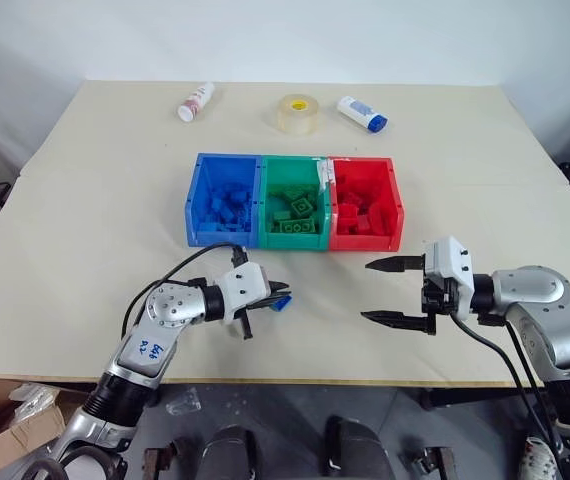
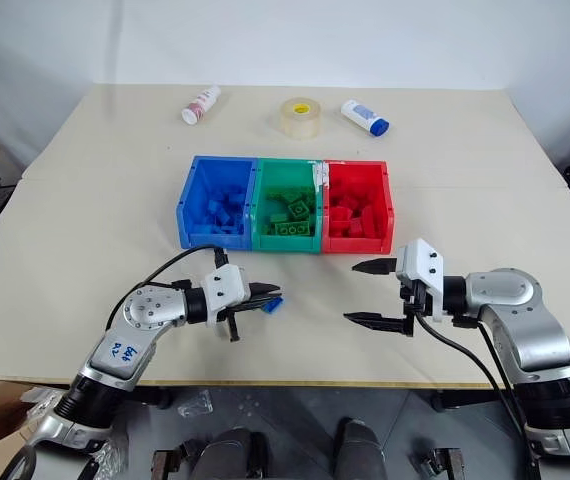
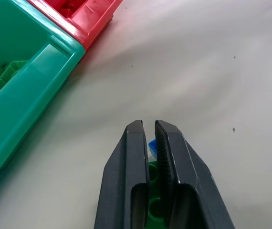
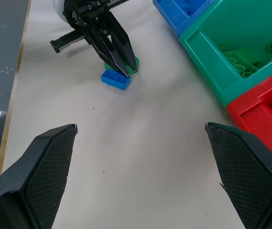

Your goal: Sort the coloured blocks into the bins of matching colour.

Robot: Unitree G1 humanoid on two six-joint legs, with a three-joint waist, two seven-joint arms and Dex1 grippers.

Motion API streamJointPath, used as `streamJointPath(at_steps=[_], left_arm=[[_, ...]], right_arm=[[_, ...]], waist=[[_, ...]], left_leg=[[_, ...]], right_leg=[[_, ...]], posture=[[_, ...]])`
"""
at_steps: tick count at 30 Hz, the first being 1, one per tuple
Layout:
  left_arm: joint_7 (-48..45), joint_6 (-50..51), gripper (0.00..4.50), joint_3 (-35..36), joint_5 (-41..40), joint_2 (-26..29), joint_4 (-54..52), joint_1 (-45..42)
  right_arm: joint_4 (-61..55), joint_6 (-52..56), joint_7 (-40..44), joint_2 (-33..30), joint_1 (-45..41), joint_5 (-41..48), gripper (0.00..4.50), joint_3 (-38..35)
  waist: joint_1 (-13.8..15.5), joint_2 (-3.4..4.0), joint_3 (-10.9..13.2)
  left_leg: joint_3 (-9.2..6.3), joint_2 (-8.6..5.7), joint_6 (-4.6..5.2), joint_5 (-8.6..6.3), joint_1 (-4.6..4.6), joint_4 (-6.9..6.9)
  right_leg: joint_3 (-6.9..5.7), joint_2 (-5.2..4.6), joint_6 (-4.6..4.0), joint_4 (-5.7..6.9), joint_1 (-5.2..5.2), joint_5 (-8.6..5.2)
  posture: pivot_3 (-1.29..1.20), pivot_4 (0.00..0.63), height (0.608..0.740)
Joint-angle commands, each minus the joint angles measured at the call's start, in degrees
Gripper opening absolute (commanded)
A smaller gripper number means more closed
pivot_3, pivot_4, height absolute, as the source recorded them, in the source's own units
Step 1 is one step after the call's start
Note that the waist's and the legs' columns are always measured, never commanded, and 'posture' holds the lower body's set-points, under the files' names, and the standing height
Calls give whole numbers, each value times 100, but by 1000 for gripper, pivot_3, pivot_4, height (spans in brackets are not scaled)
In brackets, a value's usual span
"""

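Where bins [image 1: 294,240] stand: beige table [image 1: 95,190].

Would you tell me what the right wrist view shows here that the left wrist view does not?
Right wrist view: the open right gripper, and the left gripper from outside, shut over a blue block and a green block on the table. Left wrist view: the shut fingers close up. Both: the blocks, the green bin and the red bin.
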Motion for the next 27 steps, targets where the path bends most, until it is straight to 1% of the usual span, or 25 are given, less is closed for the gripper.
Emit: streamJointPath(at_steps=[1, 9, 13, 17, 21, 23, 26, 27], left_arm=[[-11, 148, 37, 168, -192, -14, -228, -85], [-34, 459, 37, 416, -438, 61, -534, -176], [14, 643, 37, 634, -635, 43, -572, -381], [167, 757, 37, 844, -909, -193, -408, -752], [400, 388, 37, 924, -880, -648, 397, -1462], [488, -86, 37, 970, -844, -964, 1161, -2029], [305, -573, 37, 993, -830, -1171, 2277, -2685], [373, -808, 355, 1004, -740, -1247, 2839, -2983]], right_arm=[[-21, -98, 24, -48, -91, 41, 4500, -109], [85, -158, 67, -33, -154, 19, 4500, -73], [105, -178, 71, -21, -158, 18, 4500, -67], [125, -191, 65, 8, -173, 8, 4500, -51], [121, -210, 18, 67, -200, 6, 4500, -46], [86, -215, -46, 111, -181, 34, 4500, -92], [-15, -194, -120, 149, -92, 92, 4500, -169], [-68, -192, -160, 151, -26, 106, 4500, -214]], waist=[[-1, 0, 0], [-2, 0, 0], [4, -1, 1], [6, -1, 1], [11, -2, 1], [21, -5, 3], [13, -5, 3], [13, -5, 3]], left_leg=[[0, 0, 0, 0, 0, 0], [0, 0, 0, 0, 0, 0], [0, 0, 0, 0, -1, 0], [0, 0, 1, 1, -2, 4], [-2, -3, 2, 2, -3, 5], [-3, -4, 3, 3, -3, 9], [-5, -6, 5, 4, -9, 10], [-5, -7, 6, 4, -10, 10]], right_leg=[[0, 0, 0, 1, 0, 0], [0, 0, 0, 0, 0, 0], [0, 0, 0, 1, 0, 0], [0, 0, 1, 1, 0, 1], [-1, 0, 3, -1, 2, 2], [-3, 0, 4, -1, 6, 2], [-5, 1, 10, -18, 10, 6], [-5, 1, 12, -19, 9, 7]], posture=[[0, 150, 740], [0, 150, 740], [0, 150, 740], [0, 150, 740], [0, 150, 740], [0, 150, 740], [0, 150, 740], [0, 150, 740]])
